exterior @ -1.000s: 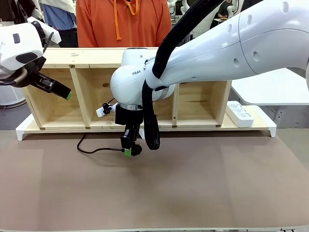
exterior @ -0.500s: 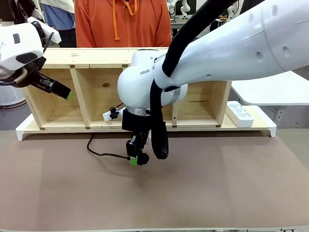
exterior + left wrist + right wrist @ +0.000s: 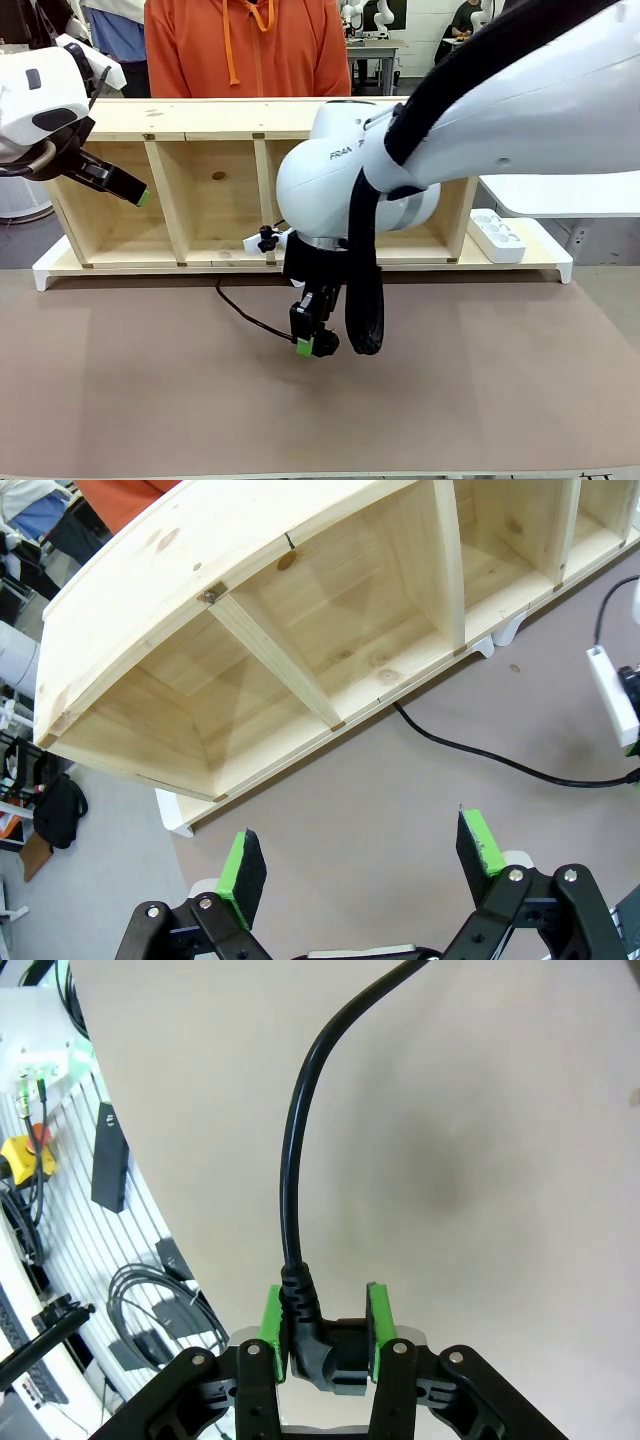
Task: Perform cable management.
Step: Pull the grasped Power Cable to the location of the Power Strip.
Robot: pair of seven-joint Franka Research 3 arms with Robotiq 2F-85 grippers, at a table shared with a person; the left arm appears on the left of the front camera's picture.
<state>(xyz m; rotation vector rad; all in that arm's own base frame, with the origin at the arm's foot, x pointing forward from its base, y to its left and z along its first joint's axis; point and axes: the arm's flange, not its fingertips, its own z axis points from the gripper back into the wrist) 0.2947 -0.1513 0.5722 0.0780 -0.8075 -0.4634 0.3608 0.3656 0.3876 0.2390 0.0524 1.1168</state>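
The cable [image 3: 250, 312] is a thin black cord running from the shelf's foot across the brown mat to its chunky plug [image 3: 318, 1345]. My right gripper [image 3: 314, 344] hangs just above the mat's middle, pointing down, shut on that plug; in the right wrist view the cord [image 3: 300, 1160] rises from between the green pads [image 3: 272, 1320]. High at the left, in front of the shelf's left compartment, my left gripper [image 3: 128, 190] is open and holds nothing. In the left wrist view its fingers [image 3: 242, 865] stand wide apart above the mat, with the cable [image 3: 480, 755] farther off.
A long wooden shelf [image 3: 200, 120] with several open compartments lies on a white base along the table's far side. A white power strip [image 3: 497, 236] rests at its right end. A person in an orange hoodie [image 3: 250, 50] stands behind it. The brown mat [image 3: 480, 380] spreads in front.
My right gripper has carried the plug to the right and slightly toward the front, dragging the cord along the mat. The left arm has stayed still.
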